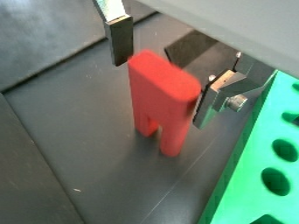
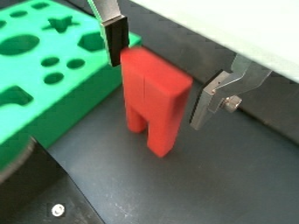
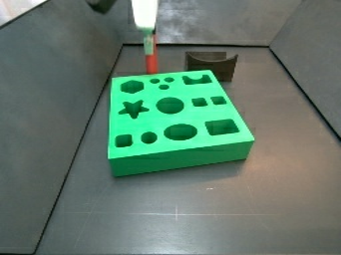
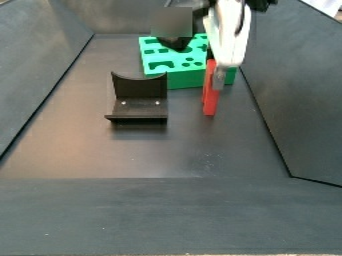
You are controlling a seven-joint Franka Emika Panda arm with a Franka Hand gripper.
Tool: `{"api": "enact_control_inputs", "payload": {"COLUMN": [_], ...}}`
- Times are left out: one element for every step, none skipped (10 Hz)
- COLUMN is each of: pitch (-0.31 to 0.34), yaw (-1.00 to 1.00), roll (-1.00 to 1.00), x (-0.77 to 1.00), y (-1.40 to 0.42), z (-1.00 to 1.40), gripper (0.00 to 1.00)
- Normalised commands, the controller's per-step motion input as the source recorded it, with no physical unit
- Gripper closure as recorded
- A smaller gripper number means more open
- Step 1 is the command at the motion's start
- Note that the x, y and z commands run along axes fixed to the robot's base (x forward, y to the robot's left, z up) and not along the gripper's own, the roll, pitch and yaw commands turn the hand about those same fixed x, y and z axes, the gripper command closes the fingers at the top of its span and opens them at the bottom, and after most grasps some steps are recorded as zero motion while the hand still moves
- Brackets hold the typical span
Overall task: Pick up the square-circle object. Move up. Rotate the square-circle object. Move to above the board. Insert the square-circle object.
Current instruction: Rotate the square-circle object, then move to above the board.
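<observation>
square-circle object (image 1: 162, 98) between open gripper (image 1: 167, 70) fingers

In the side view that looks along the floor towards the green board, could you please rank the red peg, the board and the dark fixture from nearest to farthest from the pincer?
1. Red peg: standing right under the pincer.
2. Board: just behind the peg.
3. Fixture: off to the side, farthest.

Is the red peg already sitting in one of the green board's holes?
No: in a side view the square-circle object stands on the dark floor beside the board, under the gripper.
</observation>
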Motion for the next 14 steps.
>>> {"api": "enact_control_inputs", "payload": {"pitch": [-0.036,-0.035,-0.030,0.285,0.288,0.253,0.206,0.137,0.122,0.108,0.102,0.100,0.098,0.094], "yaw": [-0.04,-0.04,-0.04,-0.13,-0.13,-0.10,-0.07,-0.04,-0.03,-0.01,0.00,0.01,0.01,0.02], "roll": [0.04,0.04,0.04,0.00,0.00,0.01,0.02,0.02,0.02,0.02,0.02,0.01,0.01,0.00], "x": [0.02,0.02,0.00,0.01,0.01,0.01,0.02,0.02,0.02,0.02,0.02,0.02,0.02,0.03], "y": [0.01,0.01,0.00,-0.16,-0.16,-0.14,-0.13,-0.12,-0.12,-0.11,-0.10,-0.09,-0.09,-0.08], "z": [-0.44,-0.29,0.00,1.00,1.00,1.00,1.00,1.00,1.00,1.00,1.00,1.00,1.00,1.00], "gripper": [0.00,0.00,1.00,1.00,1.00,1.00,1.00,1.00,1.00,1.00,1.00,1.00,1.00,1.00]}}
